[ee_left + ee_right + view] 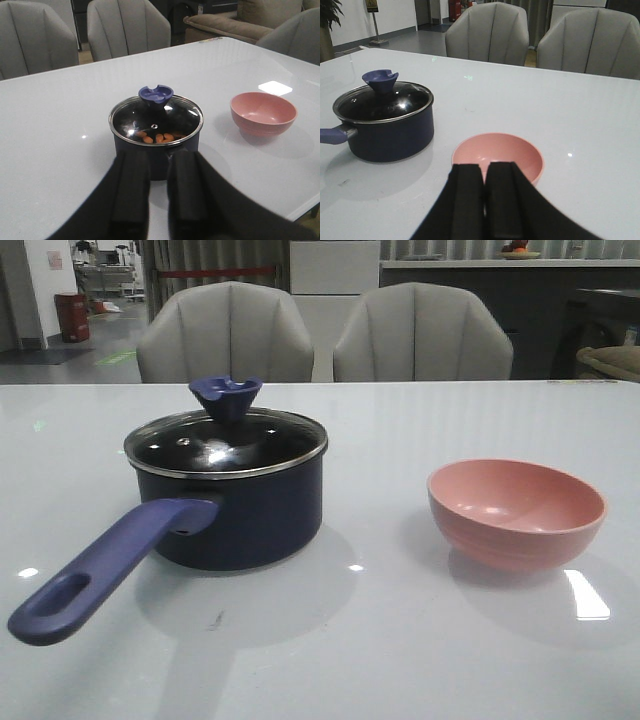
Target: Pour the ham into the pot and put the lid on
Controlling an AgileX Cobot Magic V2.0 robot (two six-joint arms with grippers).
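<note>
Ham point(159, 137) under lid point(226, 440) on pot point(240, 510), pink bowl point(516, 512) well apart

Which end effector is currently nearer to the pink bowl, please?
Right. The right end effector is held back, facing the pink bowl; the left end effector is held back, facing the pot, apart from it.

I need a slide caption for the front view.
Dark navy saucepan covered by clear glass lid, empty pink bowl beside it.

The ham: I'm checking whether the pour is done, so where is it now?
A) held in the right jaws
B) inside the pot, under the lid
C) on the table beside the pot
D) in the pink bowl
B: orange ham shows through the glass lid seated on the pot; the pink bowl is empty.
</note>
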